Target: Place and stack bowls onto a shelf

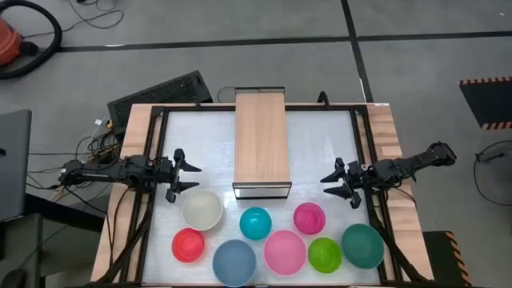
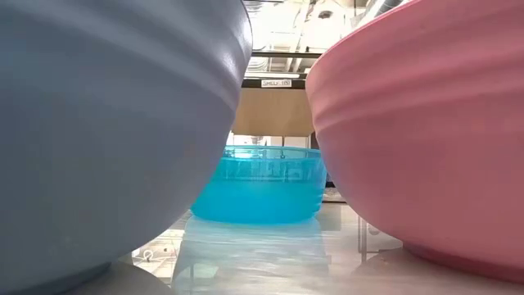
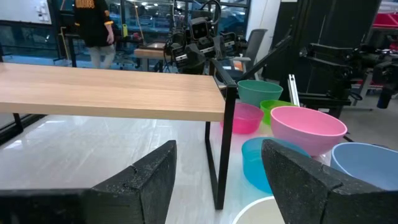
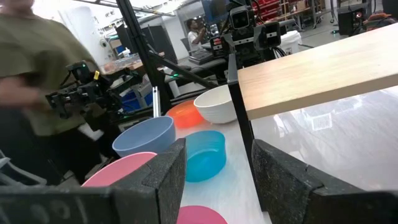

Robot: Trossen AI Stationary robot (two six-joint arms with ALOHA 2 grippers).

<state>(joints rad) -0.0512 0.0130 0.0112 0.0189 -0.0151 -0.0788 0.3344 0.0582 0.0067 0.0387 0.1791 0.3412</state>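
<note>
Since nothing has gone up on the shelf yet, all eight bowls sit in a loose cluster on the white tabletop at its near end, right by the dark front edge. That makes sense as a staging spot: both arms can reach it. In the row nearer the shelf are the white bowl, the cyan bowl and the magenta bowl. In front of them are the red bowl, the grey-blue bowl, the light pink bowl, the green bowl and the teal bowl. The bigger ones are mostly at the front, so my guess is they'd make good bases for stacks.

The left gripper hangs just left of the shelf's front corner, close to the white bowl, fingers spread and holding nothing. The right gripper mirrors it on the other side, near the magenta bowl, fingers also apart and empty. Both point inward at the shelf, basically flanking it, which looks like a ready pose so each arm can take the bowls on its own side.
</note>
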